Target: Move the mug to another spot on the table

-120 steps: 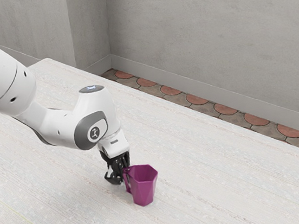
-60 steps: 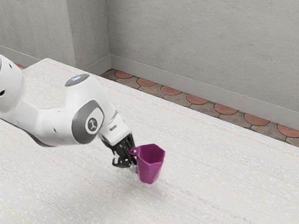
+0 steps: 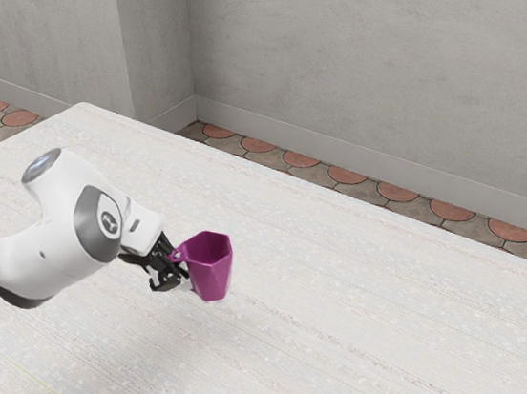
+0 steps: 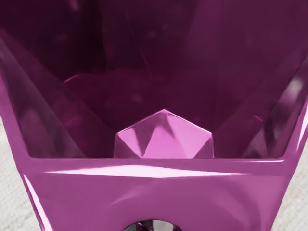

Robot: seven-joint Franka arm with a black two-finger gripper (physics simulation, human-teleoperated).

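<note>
There is one mug (image 3: 209, 264), one arm (image 3: 51, 243) and one table (image 3: 376, 302).

The mug (image 3: 209, 263) looks like smooth, glossy magenta plastic, with bright highlights along its facets. The table (image 3: 376, 297) is pale, matt and finely grained like wood. The arm (image 3: 56, 239) wears satin white shells; the gripper (image 3: 173, 272) is matt black. Toward 1 o'clock lie dull terracotta floor tiles (image 3: 343, 175).

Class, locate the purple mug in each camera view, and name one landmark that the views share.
Exterior view: the mug is left of centre, gripped on its handle side by the pincer.
Wrist view: the mug sits close under the hand, its open inside facing the camera.
Shared landmark: the pale table, seen beside the mug's wall.
</note>
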